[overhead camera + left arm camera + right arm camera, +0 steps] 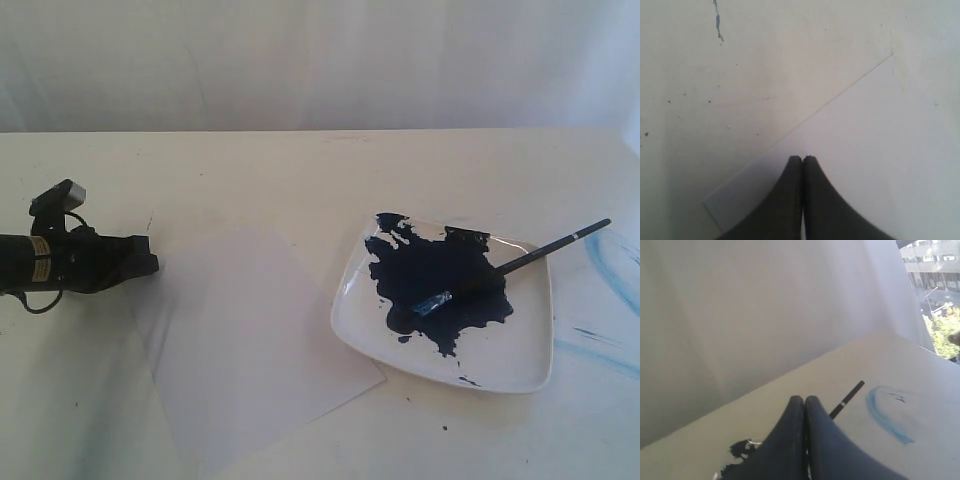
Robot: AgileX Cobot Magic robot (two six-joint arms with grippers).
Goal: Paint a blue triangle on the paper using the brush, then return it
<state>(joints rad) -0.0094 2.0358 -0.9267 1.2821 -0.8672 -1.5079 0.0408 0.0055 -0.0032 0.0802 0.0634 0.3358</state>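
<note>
The brush (pixel 525 260) lies across the white plate (pixel 520 360), its blue-coated tip in the dark paint pool (pixel 430 280) and its black handle end poking past the plate's far right rim. The paper (pixel 250 340) lies flat and blank to the left of the plate; no blue triangle shows on it. My left gripper (pixel 150 262) is shut and empty, low over the paper's left corner (pixel 715 207), its tips (pixel 803 159) not touching it. My right gripper (pixel 804 399) is shut with nothing held; the brush handle (pixel 847 399) shows just beyond it. It is out of the exterior view.
Pale blue smears (pixel 610 270) mark the table right of the plate, seen also as a blue arc (pixel 885 417) in the right wrist view. A white curtain (pixel 320 60) backs the table. A thin blue streak (pixel 717 22) marks the table near the paper.
</note>
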